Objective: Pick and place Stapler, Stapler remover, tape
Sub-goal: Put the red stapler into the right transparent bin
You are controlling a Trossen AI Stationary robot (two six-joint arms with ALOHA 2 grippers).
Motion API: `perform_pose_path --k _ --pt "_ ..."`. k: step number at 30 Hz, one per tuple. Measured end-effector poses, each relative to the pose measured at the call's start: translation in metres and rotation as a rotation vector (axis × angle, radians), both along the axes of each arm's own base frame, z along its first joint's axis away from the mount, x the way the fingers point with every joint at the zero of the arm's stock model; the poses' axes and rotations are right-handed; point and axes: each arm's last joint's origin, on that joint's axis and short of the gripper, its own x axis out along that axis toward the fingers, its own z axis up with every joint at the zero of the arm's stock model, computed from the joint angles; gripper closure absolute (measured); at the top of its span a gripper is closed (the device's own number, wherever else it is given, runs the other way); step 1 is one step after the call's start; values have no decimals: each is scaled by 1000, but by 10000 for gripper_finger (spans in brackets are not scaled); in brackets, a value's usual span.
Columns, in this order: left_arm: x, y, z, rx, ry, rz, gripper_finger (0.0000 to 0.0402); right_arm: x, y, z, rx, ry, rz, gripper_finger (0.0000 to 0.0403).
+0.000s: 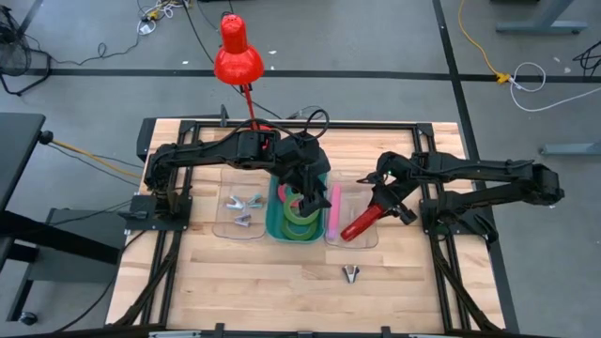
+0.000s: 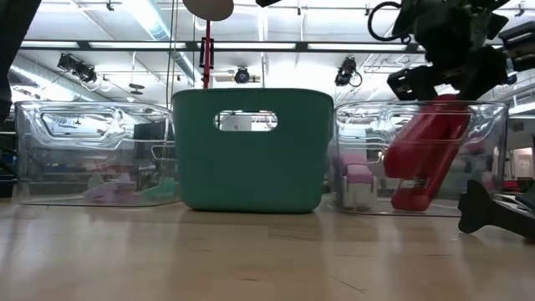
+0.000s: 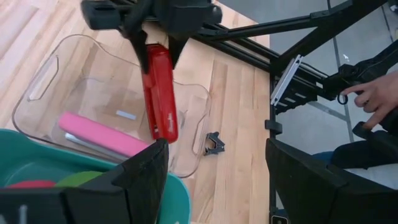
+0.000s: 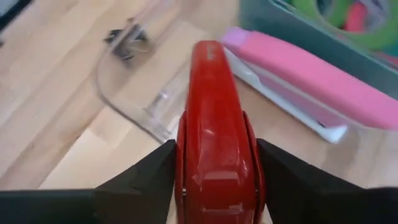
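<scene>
The right gripper was clamped on the red stapler, holding it tilted over the right clear bin, its free end low inside the bin. In the right wrist view the red stapler sat tight between the two dark fingers. A pink stapler lay in the same bin along the side next to the green bin. The left gripper hung over the green bin with its fingers spread wide and nothing between them. Green tape rolls lay inside that bin. Three staple removers lay in the left clear bin. Another remover sat on the bare table in front of the right bin, apart from it. A red lamp stood behind the table. In the left wrist view a person's hand showed beyond the table edge
</scene>
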Motion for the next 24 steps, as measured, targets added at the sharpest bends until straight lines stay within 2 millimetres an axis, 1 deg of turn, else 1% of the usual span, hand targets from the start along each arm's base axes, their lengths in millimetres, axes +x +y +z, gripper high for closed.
perform_pose_path --k 7,16,21,24 --pt "0 0 0 0 0 0 133 5 -2 2 -1 -16 -103 163" --pt "0 0 0 0 0 0 133 6 -3 5 -4 -35 -124 154" --pt "0 0 0 0 0 -1 133 8 -4 18 10 -63 -152 159" --pt "0 0 0 -1 -1 0 133 7 -3 28 31 -50 -182 166"
